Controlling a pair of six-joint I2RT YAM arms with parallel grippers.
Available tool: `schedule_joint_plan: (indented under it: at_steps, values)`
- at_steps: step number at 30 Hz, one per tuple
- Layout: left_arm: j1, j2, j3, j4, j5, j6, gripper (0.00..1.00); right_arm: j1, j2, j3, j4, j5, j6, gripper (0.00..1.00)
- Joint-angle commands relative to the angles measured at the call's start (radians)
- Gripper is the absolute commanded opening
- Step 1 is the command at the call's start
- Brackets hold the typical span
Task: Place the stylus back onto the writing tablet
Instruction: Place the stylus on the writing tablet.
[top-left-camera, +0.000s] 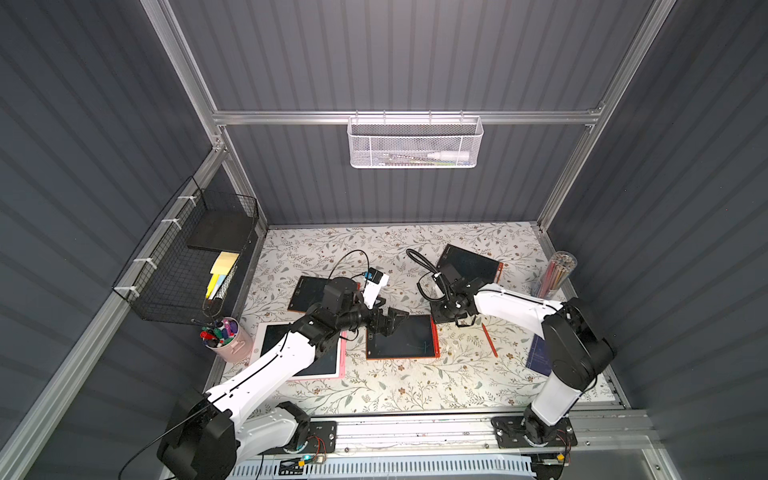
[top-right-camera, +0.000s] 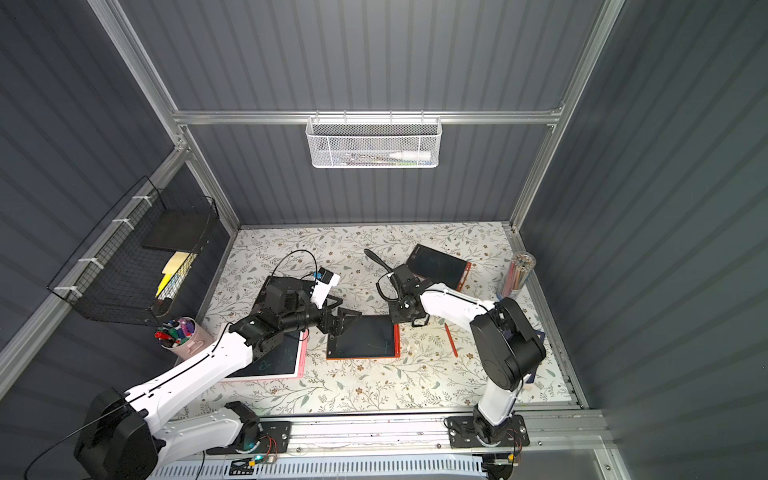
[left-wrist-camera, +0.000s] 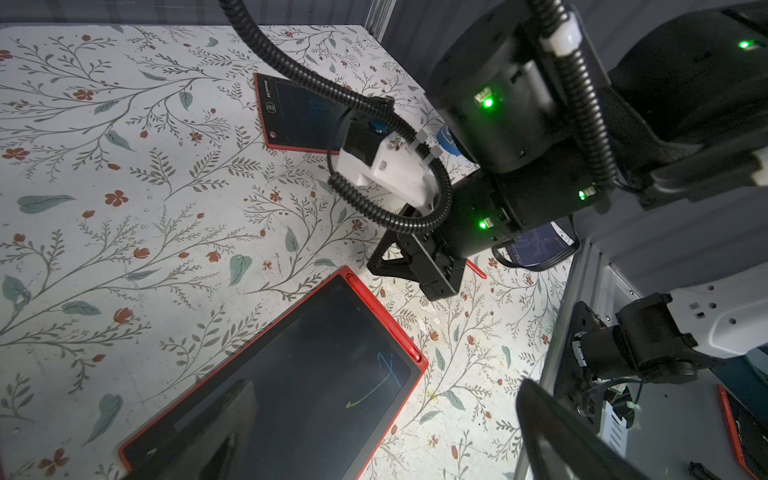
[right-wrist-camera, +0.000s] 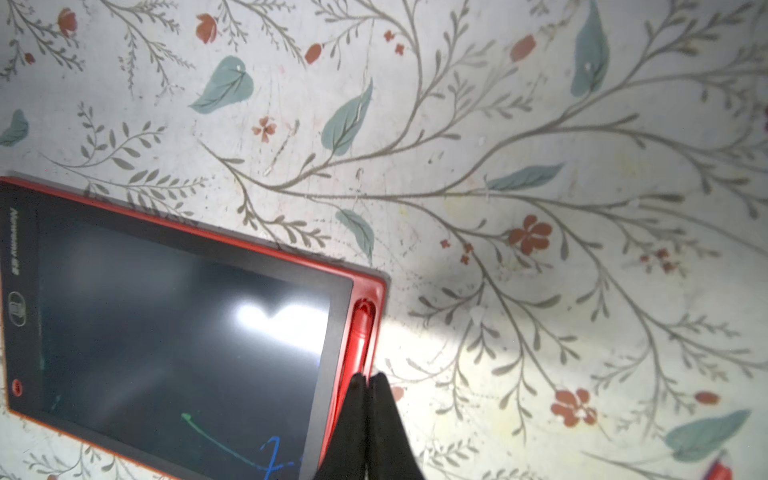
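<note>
The stylus (right-wrist-camera: 360, 336) lies seated along the writing tablet's (right-wrist-camera: 166, 332) edge. The right fingers (right-wrist-camera: 353, 419), pinched shut and empty, seem to press it home, while the left fingers (left-wrist-camera: 552, 428) hover wide. Next, lift straight off without dragging it.

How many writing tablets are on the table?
4: centre tablet, pink tablet at the near left, dark tablet behind it, back-right tablet. More may be hidden.

The tabletop (top-left-camera: 415, 386) is cream, printed with grey sprigs, teal leaves and rust-red flowers. The red-framed flat rectangular writing tablet (right-wrist-camera: 166, 332) has a black screen bearing green and blue strokes. The slim plastic stylus (right-wrist-camera: 360, 332) in its edge slot is red. The larger flat white tablet (top-left-camera: 343, 361) has a pink rim.
</note>
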Motion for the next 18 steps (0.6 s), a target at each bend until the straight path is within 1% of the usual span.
schedule_joint_plan:
  at_steps: [1, 8, 18]
  values:
    - [-0.007, 0.003, 0.002, 0.011, 0.011, 0.013, 0.99, 0.025, -0.034, -0.049, -0.018, -0.001, 0.051, 0.05]
    - [-0.007, 0.000, 0.002, 0.012, 0.014, 0.016, 0.99, 0.069, -0.036, -0.077, -0.016, 0.007, 0.089, 0.00]
    - [-0.007, -0.013, 0.001, 0.010, 0.007, 0.010, 0.99, 0.103, 0.039, -0.047, -0.027, 0.051, 0.097, 0.00]
